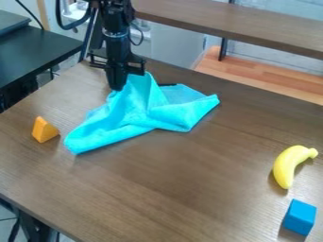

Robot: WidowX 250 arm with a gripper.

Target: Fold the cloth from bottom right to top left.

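The black gripper (pixel 118 88) is hanging at the upper-left side of the blue cloth (pixel 139 111), pointing down and meeting the fabric where it is rising into a peak just beside the jaws. Whether those jaws are grasping the cloth or merely pressing against it, I cannot tell. The cloth is lying rumpled on the far part of the wooden table (pixel 170 189), most of it spreading below and to the right of the jaws. Its long axis is running from a rounded corner at lower left, near the orange block (pixel 45 130), up to a pointed corner at right, so it is slanting across the fold's direction rather than following it. With the jaws already sitting toward top left, the fold is probably nearing its end. If they are holding fabric, the next move is likely calling for lowering and releasing it there; pulling farther could be dragging the whole cloth along.
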